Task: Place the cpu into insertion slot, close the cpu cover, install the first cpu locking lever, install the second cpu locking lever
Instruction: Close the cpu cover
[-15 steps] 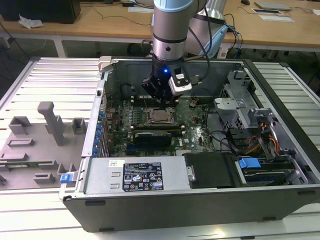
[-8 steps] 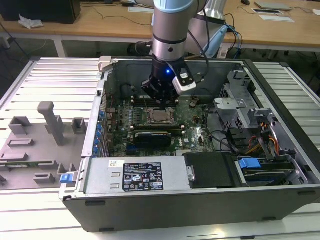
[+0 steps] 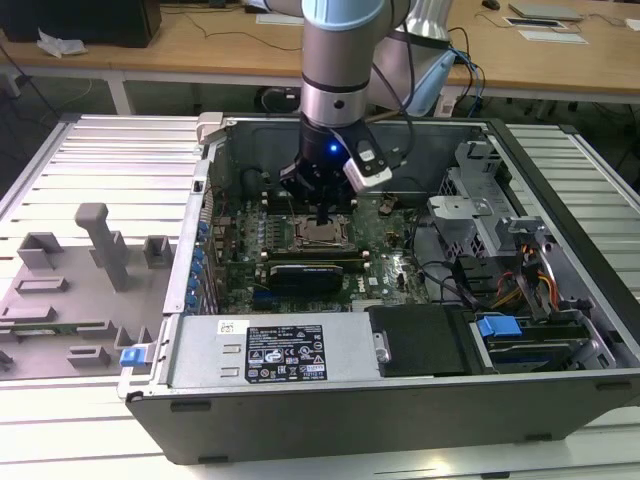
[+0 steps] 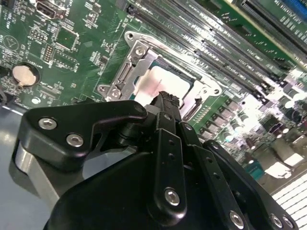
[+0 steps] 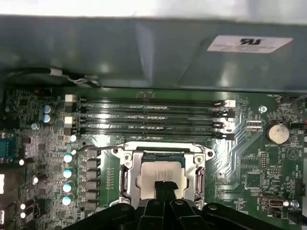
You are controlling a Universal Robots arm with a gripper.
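The cpu (image 5: pixel 152 173) (image 4: pixel 165 82), a pale silver square, lies flat in the insertion slot (image 5: pixel 163 156); only a dark strip of the slot's rim shows beside it. The silver cpu cover (image 5: pixel 126 173) (image 4: pixel 138 53) lies down around the chip, which shows through its window. My gripper (image 5: pixel 164 187) (image 4: pixel 168 99) (image 3: pixel 322 214) hangs straight over the chip, its two black fingers pressed together with nothing between them. Whether the tips touch the chip cannot be told. In the exterior view the socket (image 3: pixel 320 237) sits just under the gripper.
Long memory slots (image 5: pixel 148 117) run beside the socket, toward the case wall (image 5: pixel 144 52). A black expansion card (image 3: pixel 305 270), the power supply (image 3: pixel 270 352) and a drive cage (image 3: pixel 480 215) crowd the case. A coin battery (image 5: pixel 277 132) sits on the board. A grey fixture tray (image 3: pixel 80 270) lies outside.
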